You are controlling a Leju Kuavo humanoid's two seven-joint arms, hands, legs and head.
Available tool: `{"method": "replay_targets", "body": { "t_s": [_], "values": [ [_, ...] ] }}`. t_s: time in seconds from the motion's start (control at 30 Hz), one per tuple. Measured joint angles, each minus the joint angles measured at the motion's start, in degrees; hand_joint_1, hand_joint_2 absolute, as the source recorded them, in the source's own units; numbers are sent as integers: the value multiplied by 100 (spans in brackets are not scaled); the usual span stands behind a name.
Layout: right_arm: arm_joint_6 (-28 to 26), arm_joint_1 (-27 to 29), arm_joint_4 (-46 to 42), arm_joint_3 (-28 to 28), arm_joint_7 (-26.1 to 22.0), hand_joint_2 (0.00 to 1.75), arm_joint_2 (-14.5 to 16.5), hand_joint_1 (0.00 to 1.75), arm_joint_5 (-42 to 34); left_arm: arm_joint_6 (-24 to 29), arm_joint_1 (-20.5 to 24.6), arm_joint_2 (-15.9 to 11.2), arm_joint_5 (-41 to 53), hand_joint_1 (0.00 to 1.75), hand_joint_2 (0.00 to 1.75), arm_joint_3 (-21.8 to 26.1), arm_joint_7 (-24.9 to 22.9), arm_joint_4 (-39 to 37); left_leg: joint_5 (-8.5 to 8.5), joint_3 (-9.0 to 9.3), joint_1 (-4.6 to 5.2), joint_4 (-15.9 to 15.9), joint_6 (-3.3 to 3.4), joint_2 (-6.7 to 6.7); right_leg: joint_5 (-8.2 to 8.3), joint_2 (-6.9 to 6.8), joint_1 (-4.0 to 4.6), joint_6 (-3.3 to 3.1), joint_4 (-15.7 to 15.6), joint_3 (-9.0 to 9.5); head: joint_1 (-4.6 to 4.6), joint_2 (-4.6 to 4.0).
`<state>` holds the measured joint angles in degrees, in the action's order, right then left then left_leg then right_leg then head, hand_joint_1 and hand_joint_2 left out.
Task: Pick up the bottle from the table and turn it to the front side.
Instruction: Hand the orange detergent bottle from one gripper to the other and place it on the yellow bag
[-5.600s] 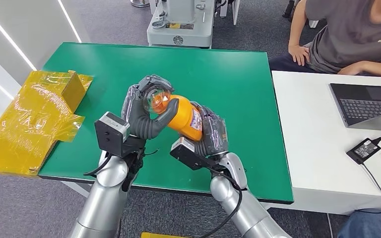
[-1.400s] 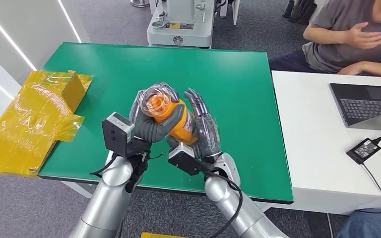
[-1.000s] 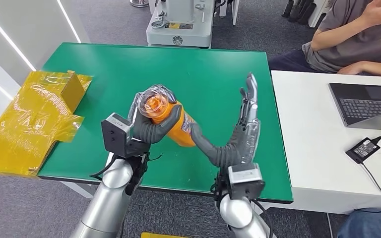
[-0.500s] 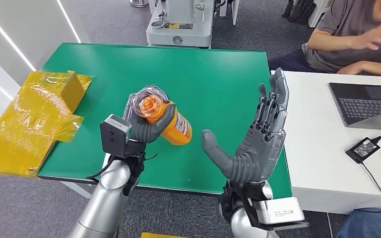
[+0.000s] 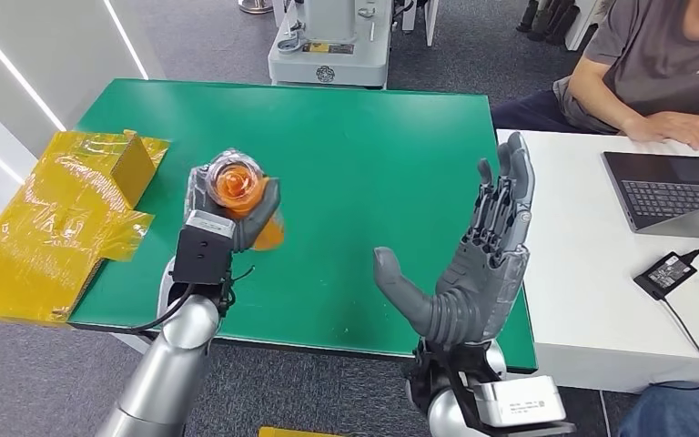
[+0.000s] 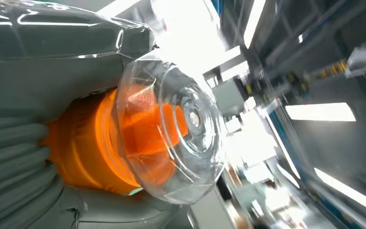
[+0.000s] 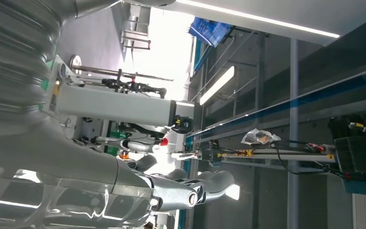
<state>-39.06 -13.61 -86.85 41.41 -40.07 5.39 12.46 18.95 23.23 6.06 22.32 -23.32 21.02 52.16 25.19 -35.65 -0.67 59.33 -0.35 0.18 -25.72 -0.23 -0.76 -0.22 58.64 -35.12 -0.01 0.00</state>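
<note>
My left hand (image 5: 237, 202) grips an orange bottle (image 5: 248, 206) with a clear round cap, held above the left part of the green table (image 5: 373, 137). The clear cap faces up toward my head camera, and the fingers hide most of the orange body. In the left wrist view the bottle (image 6: 124, 138) sits deep in the left hand (image 6: 33, 143), clear cap outward. My right hand (image 5: 473, 264) is raised over the table's right front corner, upright with fingers spread, holding nothing. The right wrist view shows the right hand (image 7: 124, 191) against the ceiling.
A yellow crumpled wrap with a box (image 5: 73, 218) lies at the table's left edge. A white desk (image 5: 592, 273) with a laptop (image 5: 673, 191) and a charger (image 5: 666, 276) adjoins on the right, where a person (image 5: 655, 73) sits. A grey machine (image 5: 332, 41) stands behind the table.
My right hand let go of the bottle and swung out to the right, opening wide. My left hand carried the bottle to the left and tilted its cap upward.
</note>
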Motion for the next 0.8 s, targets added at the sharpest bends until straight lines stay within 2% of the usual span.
{"method": "replay_targets", "body": {
  "t_s": [0.13,0.37,0.53,0.8],
  "values": [
    [0,89,-17,0,1,175,-42,0,12,504,60,-420,1338,175,175,19,-563,83,-3,1,-3,-2,-5,0,-2,0,2,-3,3,-3,-1,0],
    [0,283,-63,-1,1,175,-87,0,81,495,500,-1025,3310,175,175,-137,-1184,-352,-9,1,-3,-4,-14,-1,-1,-1,2,-5,4,-5,0,0],
    [0,384,-102,-1,1,175,-96,0,75,473,849,-1223,4394,175,175,-488,-1456,-1122,-11,1,-3,-4,-16,0,3,1,2,-10,5,-5,1,0],
    [0,398,-106,26,1,175,-102,0,-28,26,1229,-1364,5159,175,175,-968,-1394,-2224,-12,2,-3,-6,-18,1,3,4,2,-11,6,-8,0,0]
  ]
}}
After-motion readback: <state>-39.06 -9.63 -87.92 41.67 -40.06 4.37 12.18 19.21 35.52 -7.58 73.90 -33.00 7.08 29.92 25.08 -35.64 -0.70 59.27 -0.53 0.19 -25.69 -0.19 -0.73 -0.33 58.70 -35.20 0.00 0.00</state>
